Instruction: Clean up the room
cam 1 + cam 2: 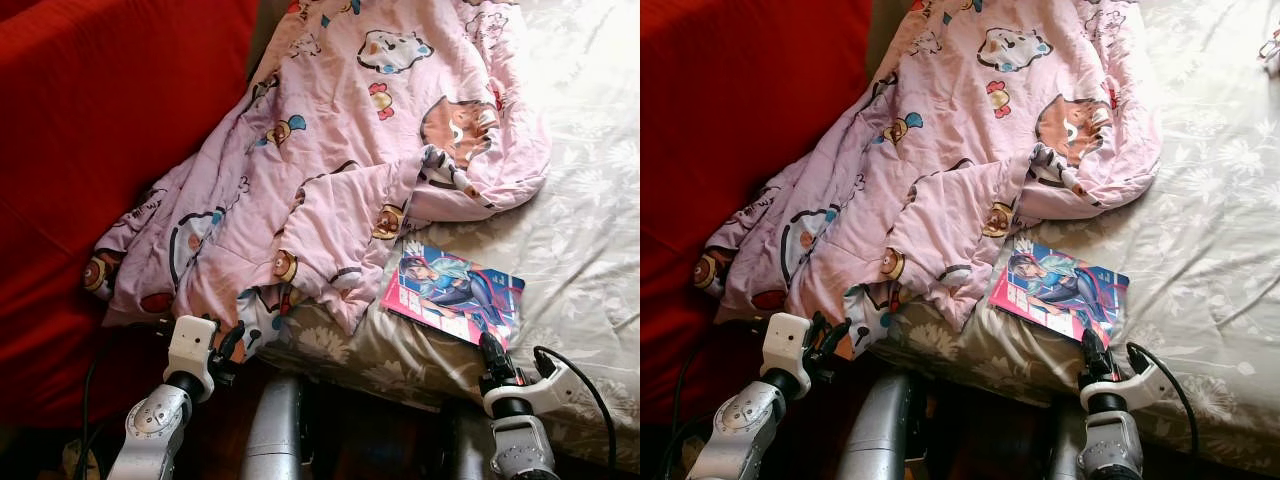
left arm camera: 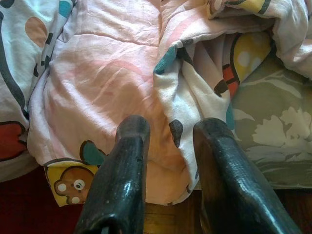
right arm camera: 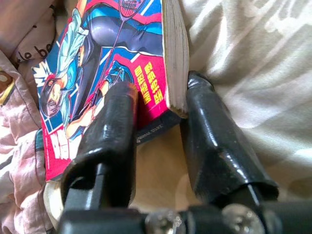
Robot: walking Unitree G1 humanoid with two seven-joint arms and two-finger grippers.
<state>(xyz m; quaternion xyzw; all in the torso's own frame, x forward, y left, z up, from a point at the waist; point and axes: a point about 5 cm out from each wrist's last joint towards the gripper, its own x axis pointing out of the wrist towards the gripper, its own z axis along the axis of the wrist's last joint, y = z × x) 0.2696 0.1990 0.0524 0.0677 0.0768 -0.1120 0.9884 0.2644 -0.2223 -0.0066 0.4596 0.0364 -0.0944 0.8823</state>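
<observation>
Fingers of my right gripper (image 3: 156,126) part-open, straddling comic book (image 3: 117,58) corner | left gripper (image 2: 168,161) apart, empty, before pink quilt (image 2: 107,83) | spine print unreadable

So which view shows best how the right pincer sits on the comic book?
The right wrist view: the right pincer straddles a corner of the comic book, its jaws open, one finger over the cover. Both eye views show the whole book lying flat on the bed, with the contact too small to judge.

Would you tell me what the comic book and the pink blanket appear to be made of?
Comic book: paper with a glossy printed cover; stacked page edges show in the right wrist view. Pink blanket: soft matte fabric, probably cotton, judging by its creases and folds.
</observation>
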